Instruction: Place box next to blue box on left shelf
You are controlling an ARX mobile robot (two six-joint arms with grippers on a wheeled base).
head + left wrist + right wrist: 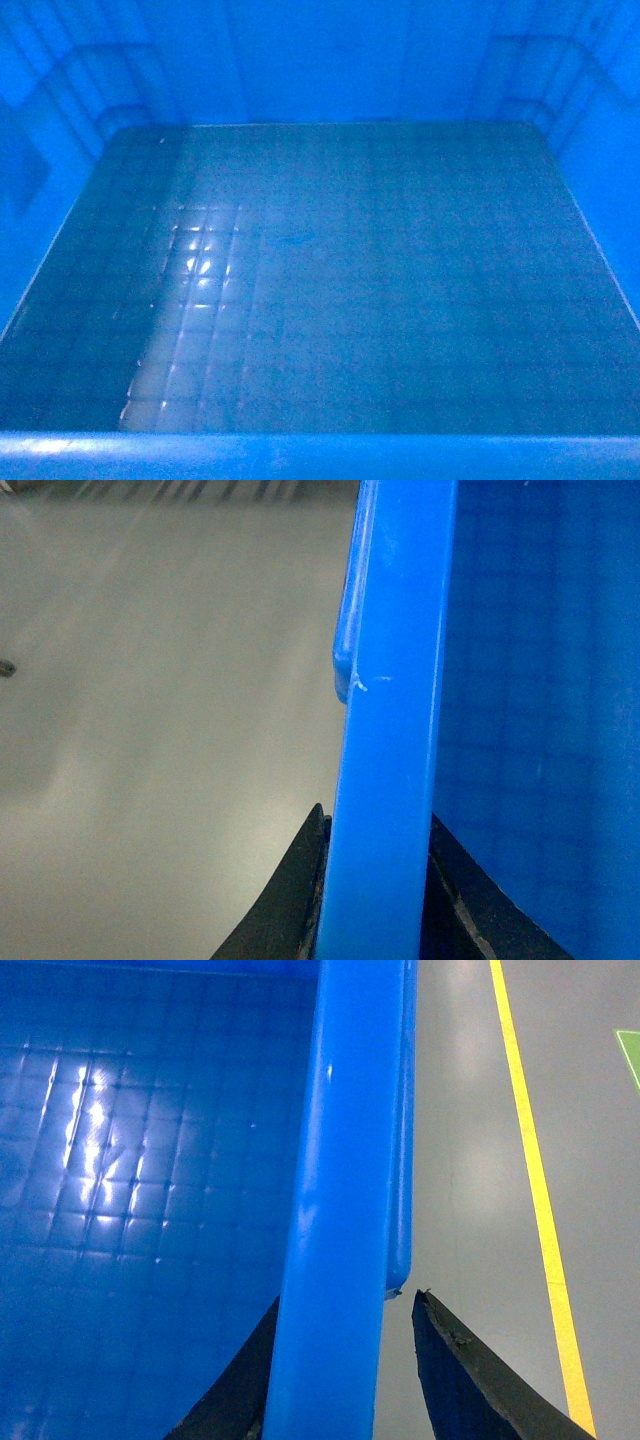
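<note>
Grey floor (470,1160) — yellow line (535,1180) across it

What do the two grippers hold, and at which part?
Both hold the box: left gripper on its left rim, right gripper on its right rim.

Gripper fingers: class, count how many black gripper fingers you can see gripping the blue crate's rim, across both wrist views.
4. Left wrist view: one finger outside the crate rim, one inside. Right wrist view: one inside, one outside, standing off the rim. Only their tips show.

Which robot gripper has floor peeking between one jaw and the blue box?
The right gripper: grey floor shows between its outer jaw and the box. The left gripper has both jaws pressed tight against the rim.
</note>
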